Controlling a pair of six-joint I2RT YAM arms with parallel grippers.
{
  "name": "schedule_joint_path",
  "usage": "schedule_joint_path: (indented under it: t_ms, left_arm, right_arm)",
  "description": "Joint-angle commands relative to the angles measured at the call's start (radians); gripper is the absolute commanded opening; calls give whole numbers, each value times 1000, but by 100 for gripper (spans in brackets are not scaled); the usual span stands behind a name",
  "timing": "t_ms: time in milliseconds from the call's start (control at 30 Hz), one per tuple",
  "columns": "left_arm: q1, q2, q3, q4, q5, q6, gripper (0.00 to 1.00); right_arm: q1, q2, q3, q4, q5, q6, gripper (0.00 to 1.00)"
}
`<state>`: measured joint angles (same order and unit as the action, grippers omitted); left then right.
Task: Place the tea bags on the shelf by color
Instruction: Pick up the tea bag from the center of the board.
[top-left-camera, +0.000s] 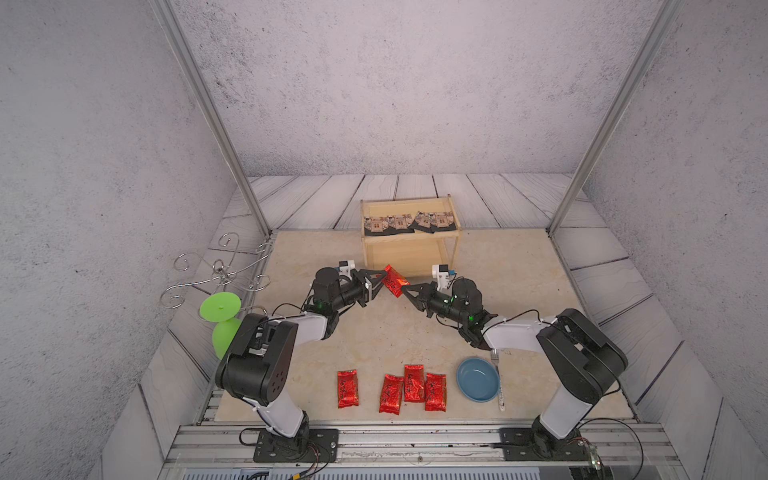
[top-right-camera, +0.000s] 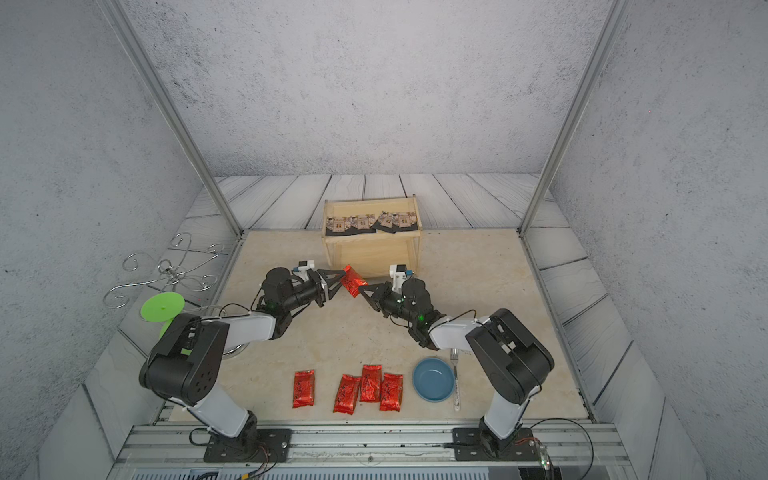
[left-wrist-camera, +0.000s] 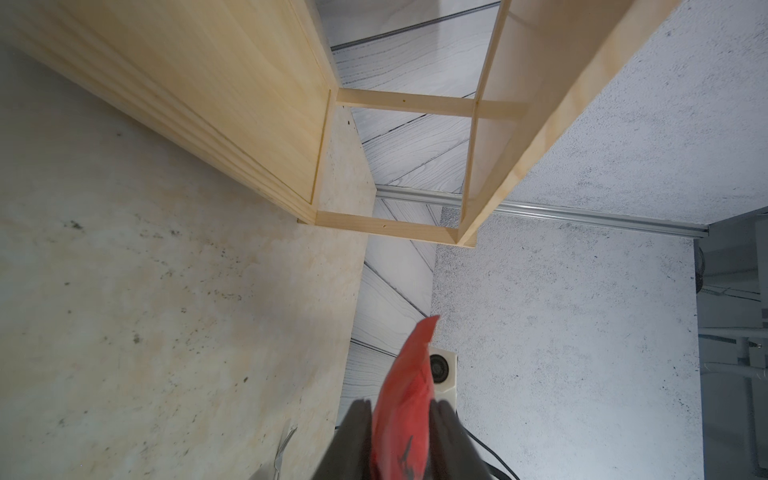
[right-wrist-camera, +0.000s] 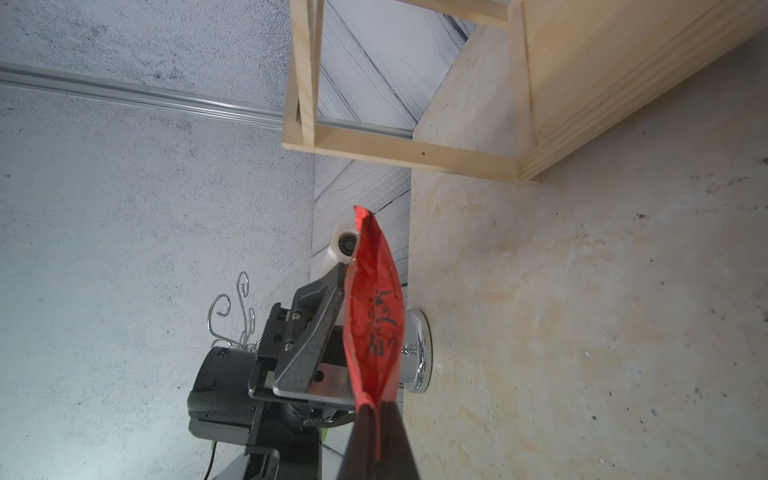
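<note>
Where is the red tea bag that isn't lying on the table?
In both top views the red tea bag is in the air between the left gripper and right gripper, just before the shelf.

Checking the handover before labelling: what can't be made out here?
Left claw: fingers cut off by the left wrist view's edge; grip on the red tea bag unclear.
Shelf: lower tier's back hidden under the upper board in both top views.
Green goblet: bowl partly behind the left arm, top views.
Loose red tea bags: script too small to read, top views.
</note>
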<state>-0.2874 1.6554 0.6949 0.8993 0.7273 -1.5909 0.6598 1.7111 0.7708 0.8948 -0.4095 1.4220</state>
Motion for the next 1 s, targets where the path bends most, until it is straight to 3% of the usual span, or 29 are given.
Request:
schedule_joint_path:
  t_ms: [0,367,733,967]
  left_arm:
    - [5,-17,14,-13,26,35,29]
    - [32,-32,13,-104,24,143,27]
    - [49,-58,4,-136,30,181,12]
    - [71,-83,-10,-157,34,199,7]
  right_arm:
    - [-2,21,0,29,-40,29,0]
    - [-5,12,-22,49,-66,62,0]
    - [-9,13,-33,62,-87,82,0]
    - [-8,11,-43,64,-93,85,0]
